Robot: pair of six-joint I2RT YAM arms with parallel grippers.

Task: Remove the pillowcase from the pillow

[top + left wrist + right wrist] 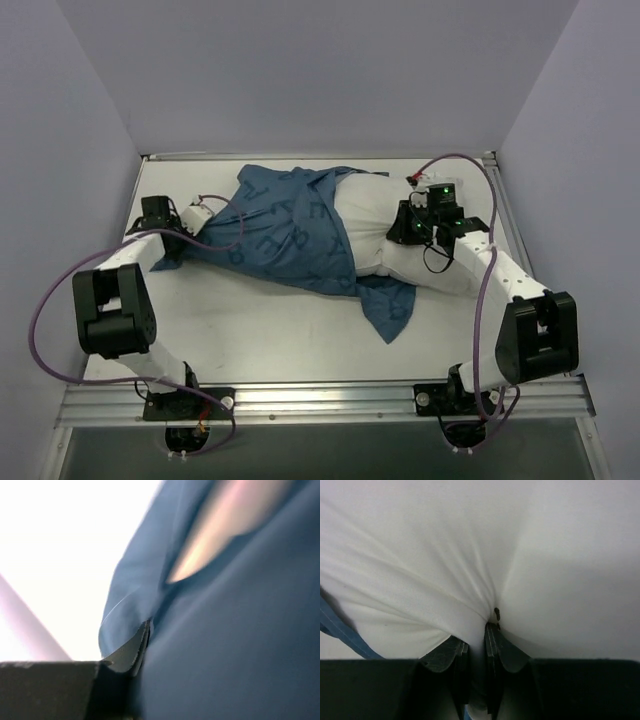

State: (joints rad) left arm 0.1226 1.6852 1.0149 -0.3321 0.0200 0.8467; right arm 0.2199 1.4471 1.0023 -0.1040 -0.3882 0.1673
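**Two grippers clamped, one pillow half out of its case**

Both arms reach over the white table point(250, 330) from the near edge, and each has hold of something soft.

The pillowcase point(285, 235) lies across the middle and left of the table, a rumpled sheet of greyish blue with darker blue letters. Its left edge is drawn out to a point where the left gripper point(208, 212) meets it. In the left wrist view the blue cloth point(235, 645) fills the middle and right. One toothed finger point(131, 654) presses into a fold and the cloth hides the other, so the jaws look closed on the fabric, with no gap showing.

The pillow point(375, 215) sits right of centre, plump and plain white. Its right part is bare, and its left part runs under the blue cloth. A loose flap of the pillowcase trails toward the near side, just below the pillow's near edge.

The right gripper point(402, 232) bears on the bare right part of the pillow. The right wrist view shows the right gripper point(476, 637) drawn narrow, with a ridge of white pillow point(470, 555) fabric pinched between its dark fingers point(496, 642) and creases fanning away from the pinch. A thin strip of blue shows at the lower left of that view.
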